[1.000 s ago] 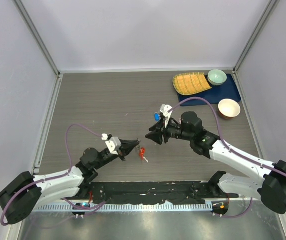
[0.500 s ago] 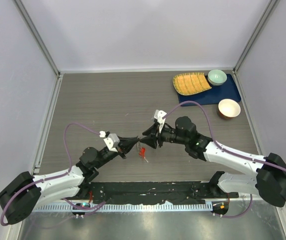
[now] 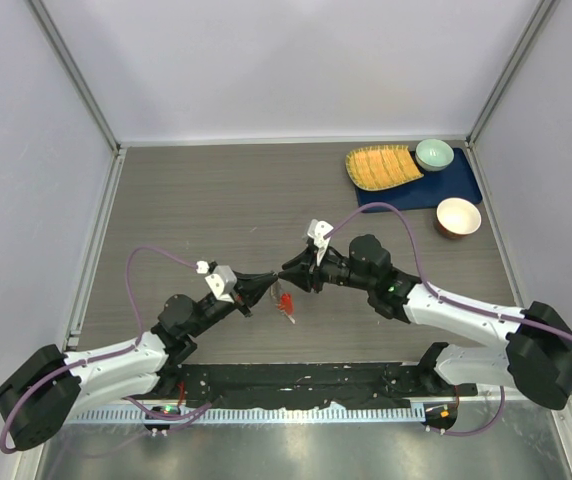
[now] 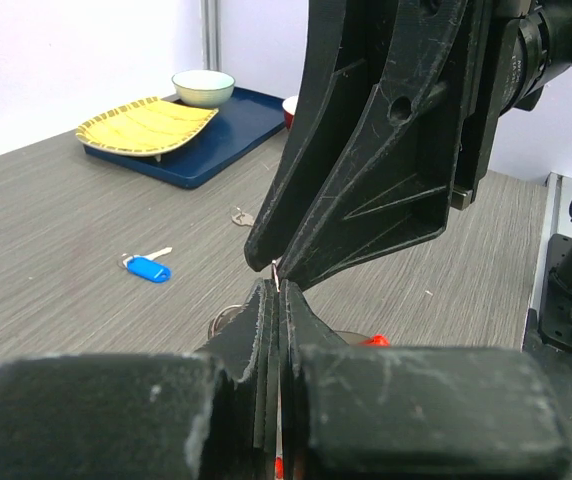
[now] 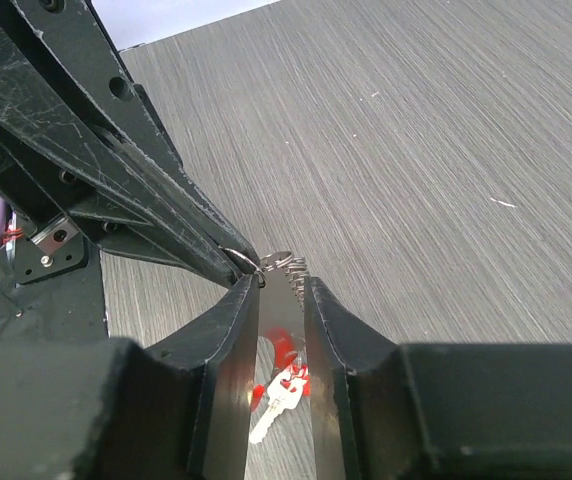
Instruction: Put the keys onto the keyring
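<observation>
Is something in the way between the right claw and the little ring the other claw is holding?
No, nothing visible is. The right gripper has its tips right at the keyring, which the left gripper pinches shut. Between the right fingers there is a narrow gap with the keyring in it.

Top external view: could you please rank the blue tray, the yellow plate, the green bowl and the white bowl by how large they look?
1. Blue tray
2. Yellow plate
3. White bowl and green bowl: these look about alike, so I would not rank them.
</observation>
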Available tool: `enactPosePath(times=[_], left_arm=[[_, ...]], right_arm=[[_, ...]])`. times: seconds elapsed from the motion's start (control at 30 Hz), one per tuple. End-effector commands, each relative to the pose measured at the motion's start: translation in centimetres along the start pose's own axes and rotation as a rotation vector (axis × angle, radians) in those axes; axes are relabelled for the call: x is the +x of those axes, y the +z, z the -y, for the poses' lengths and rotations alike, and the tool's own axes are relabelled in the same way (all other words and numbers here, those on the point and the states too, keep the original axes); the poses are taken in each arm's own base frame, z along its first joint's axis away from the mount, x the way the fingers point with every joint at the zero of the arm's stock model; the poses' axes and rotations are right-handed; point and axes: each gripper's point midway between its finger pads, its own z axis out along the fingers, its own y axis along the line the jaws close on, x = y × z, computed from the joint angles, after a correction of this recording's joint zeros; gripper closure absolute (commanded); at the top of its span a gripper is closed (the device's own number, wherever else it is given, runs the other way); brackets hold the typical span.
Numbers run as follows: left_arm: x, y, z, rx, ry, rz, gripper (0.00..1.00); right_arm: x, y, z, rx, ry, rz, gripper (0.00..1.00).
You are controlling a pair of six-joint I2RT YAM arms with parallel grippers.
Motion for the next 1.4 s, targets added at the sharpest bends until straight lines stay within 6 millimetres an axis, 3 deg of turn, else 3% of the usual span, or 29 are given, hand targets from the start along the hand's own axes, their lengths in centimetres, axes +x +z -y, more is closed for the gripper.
enactPosePath(times=[0.0,0.27,0.37,0.47,0.6,0.63,0.77,0.87,1.03,1.1,1.37], left_arm=[[-3.9,0.9,0.4,0.02,0.013,0.123,0.99],[-3.6,1.1,0.7,0.038,0.002,0.11,0.98],[-3.5,1.2,0.9,0.049,-0.001,0.106,0.98],[-3.2,1.3,1.0,0.051,-0.012,0.095,0.97],[-3.0,1.4,0.7,0.033,-0.037,0.068,0.9],[-2.1,1.3,0.5,0.019,-0.054,0.026,0.86],[-2.6,1.4,-0.8,-0.071,-0.086,-0.003,0.69],[-2.6,1.0,-1.3,-0.116,-0.112,-0.039,0.64],[-1.8,0.2,-2.3,-0.199,-0.157,-0.121,0.64],[-2.3,0.4,-2.4,-0.209,-0.17,-0.134,0.64],[-1.1,0.8,-0.2,-0.047,-0.093,-0.263,0.64]], right_arm=[[-2.1,0.5,-0.5,-0.034,-0.046,0.075,0.7],[-2.5,0.8,-0.9,-0.064,-0.051,0.086,0.73],[-2.7,1.1,-1.0,-0.072,-0.054,0.089,0.9],[-2.8,1.2,-0.7,-0.06,-0.097,0.082,0.99],[-3.5,1.1,0.3,-0.015,-0.167,0.056,0.99],[-3.7,1.0,0.5,-0.002,-0.185,0.047,0.99],[-3.5,0.2,1.4,0.054,-0.265,-0.025,0.99],[-4.0,-0.3,1.8,0.097,-0.333,-0.052,0.99],[-4.2,-0.7,2.1,0.154,-0.442,-0.096,0.99],[-4.0,-0.7,1.8,0.153,-0.464,-0.11,0.99],[-3.6,-0.8,1.7,0.151,-0.517,-0.14,0.99]])
